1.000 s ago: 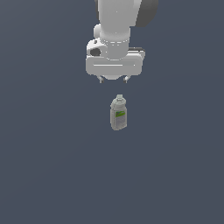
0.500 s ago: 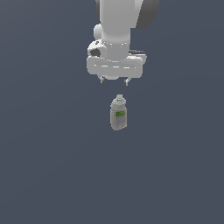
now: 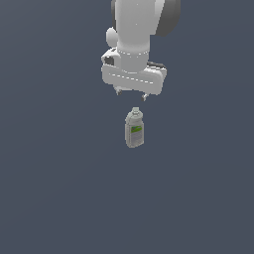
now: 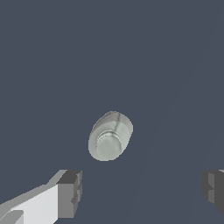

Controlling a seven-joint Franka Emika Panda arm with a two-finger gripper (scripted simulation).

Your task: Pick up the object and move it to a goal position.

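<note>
The object, a small grey-beige bottle (image 3: 134, 129) with a pale cap and a green-and-white label, stands upright on the dark floor in the exterior view. My gripper (image 3: 131, 94) hangs above and just behind it, open and empty, with only the fingertips showing under the white hand. In the wrist view I look down on the bottle's cap and shoulders (image 4: 110, 136). The two dark finger pads (image 4: 70, 192) stand wide apart, with the gripper's midpoint (image 4: 142, 189) off to one side of the bottle. Nothing touches the bottle.
A plain dark grey-blue floor (image 3: 59, 188) lies all around. No other object or edge shows in either view.
The hand has turned about its vertical axis and shifted slightly toward the exterior view's right. The bottle has not moved.
</note>
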